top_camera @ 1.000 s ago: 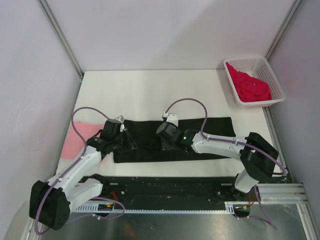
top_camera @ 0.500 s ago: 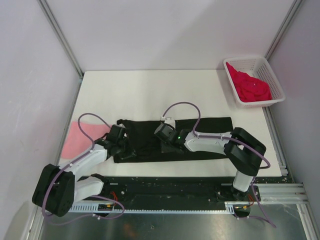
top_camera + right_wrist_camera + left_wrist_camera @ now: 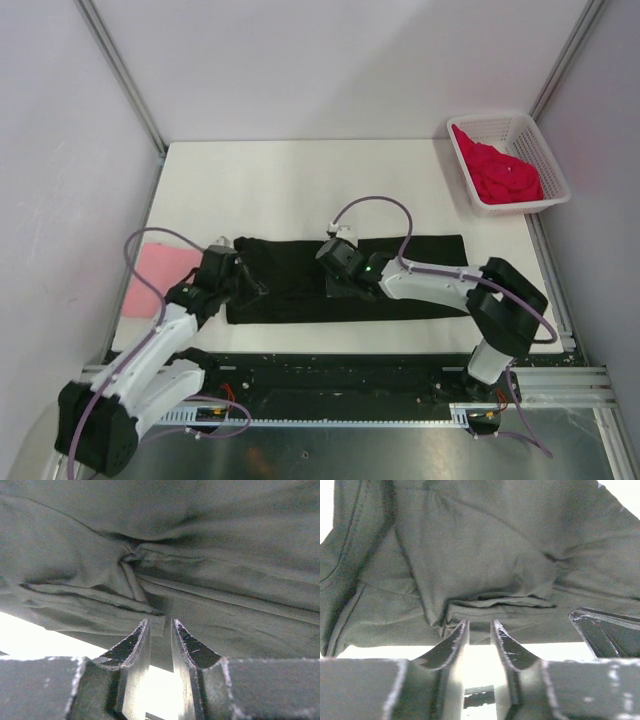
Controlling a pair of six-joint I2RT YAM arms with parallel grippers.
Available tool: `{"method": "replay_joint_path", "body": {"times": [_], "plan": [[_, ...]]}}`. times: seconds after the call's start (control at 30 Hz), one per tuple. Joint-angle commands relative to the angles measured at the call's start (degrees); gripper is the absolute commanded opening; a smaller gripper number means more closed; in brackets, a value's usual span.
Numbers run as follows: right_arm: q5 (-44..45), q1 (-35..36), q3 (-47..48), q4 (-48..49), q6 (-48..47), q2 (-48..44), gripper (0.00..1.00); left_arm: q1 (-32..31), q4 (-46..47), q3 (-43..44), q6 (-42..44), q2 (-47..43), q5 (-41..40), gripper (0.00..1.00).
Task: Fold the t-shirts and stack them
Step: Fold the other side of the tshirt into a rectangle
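White lattice basket (image 3: 520, 207) at upper right holds the crimson t-shirt (image 3: 500, 172). Black t-shirt (image 3: 290, 285) lies as a long strip at centre, pink t-shirt (image 3: 155, 275) at the left edge. Right gripper (image 3: 160, 622) is at a black fold, jaws narrowly parted; left gripper (image 3: 480, 625), narrowly parted at the hem, grip unclear.

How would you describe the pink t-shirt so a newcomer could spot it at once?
Start at the left edge of the white table. The light pink t-shirt lies flat there, beside the long black t-shirt. It is pale; the crimson t-shirt sits in the far-right basket.
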Motion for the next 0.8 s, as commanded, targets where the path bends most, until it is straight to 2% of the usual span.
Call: {"method": "replay_joint_path", "body": {"times": [0.0,0.17,0.33,0.77], "plan": [[0.63,-1.62,0.49,-0.48,-1.25,-8.13,0.27,-0.92,-10.32,2.84,-9.41,-8.95,-7.03,0.33],[1.49,-2.46,0.49,-2.13,-2.08,-13.53,0.29,-1.84,-16.72,-1.84,-21.45,-17.43,-12.9,0.47],[2.11,-2.73,0.39,-3.84,-3.1,-16.75,0.3,-1.88,-17.72,-5.95,-29.52,-18.29,-15.54,0.54],[1.12,-3.65,-2.9,-4.23,-2.7,-19.17,0.3,-1.79,-17.4,-7.46,-34.96,-12.68,-23.99,0.64]]}}
